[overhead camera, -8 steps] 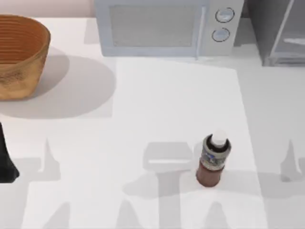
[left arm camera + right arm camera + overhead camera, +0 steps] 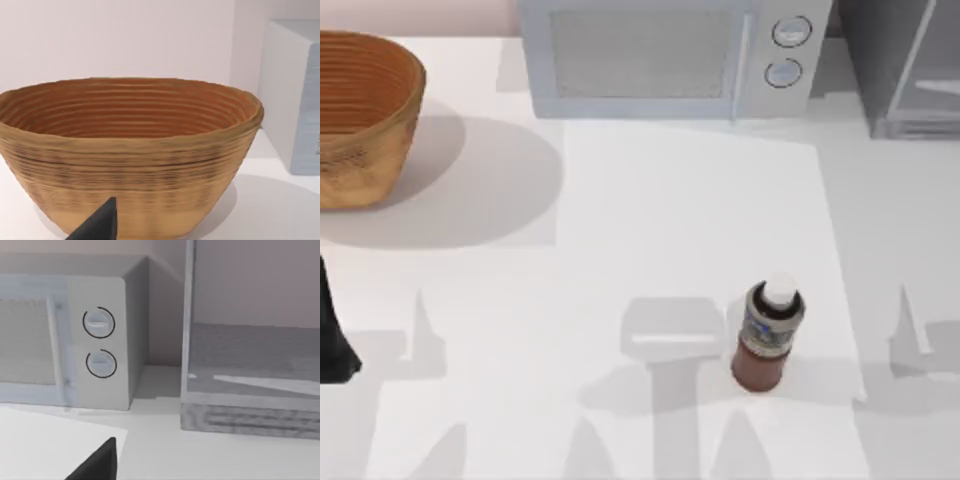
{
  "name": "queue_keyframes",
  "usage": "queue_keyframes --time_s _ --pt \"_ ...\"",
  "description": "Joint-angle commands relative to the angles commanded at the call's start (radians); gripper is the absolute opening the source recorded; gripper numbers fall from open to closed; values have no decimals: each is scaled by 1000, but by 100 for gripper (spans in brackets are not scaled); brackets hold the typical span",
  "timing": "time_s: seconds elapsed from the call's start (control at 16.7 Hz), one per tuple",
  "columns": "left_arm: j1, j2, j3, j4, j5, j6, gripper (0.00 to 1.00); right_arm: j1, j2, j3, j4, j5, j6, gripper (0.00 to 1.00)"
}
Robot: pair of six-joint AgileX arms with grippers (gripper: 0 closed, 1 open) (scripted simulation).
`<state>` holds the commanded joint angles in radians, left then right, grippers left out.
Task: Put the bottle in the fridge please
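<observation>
Task barely begun. Bottle (image 2: 768, 335) stands upright on table (image 2: 650, 220), in front of microwave (image 2: 670, 55), well apart from fridge (image 2: 905, 65) (just right of microwave). Nothing holds bottle. Fingers of both grippers: cannot tell. Left: grab, carry, put inside.

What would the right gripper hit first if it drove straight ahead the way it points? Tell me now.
Probably the fridge or the gap between it and the microwave; the right wrist view faces both across bare table. Depth is unclear, and nothing nearer stands in that line.
</observation>
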<state>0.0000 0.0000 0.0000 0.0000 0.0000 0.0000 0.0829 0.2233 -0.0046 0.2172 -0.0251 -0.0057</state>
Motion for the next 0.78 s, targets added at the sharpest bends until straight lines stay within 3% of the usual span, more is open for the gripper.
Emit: queue_keyframes --time_s 0.78 --pt "0 0 0 0 0 0 100 378 1190 -41 1060 -130 -14 100"
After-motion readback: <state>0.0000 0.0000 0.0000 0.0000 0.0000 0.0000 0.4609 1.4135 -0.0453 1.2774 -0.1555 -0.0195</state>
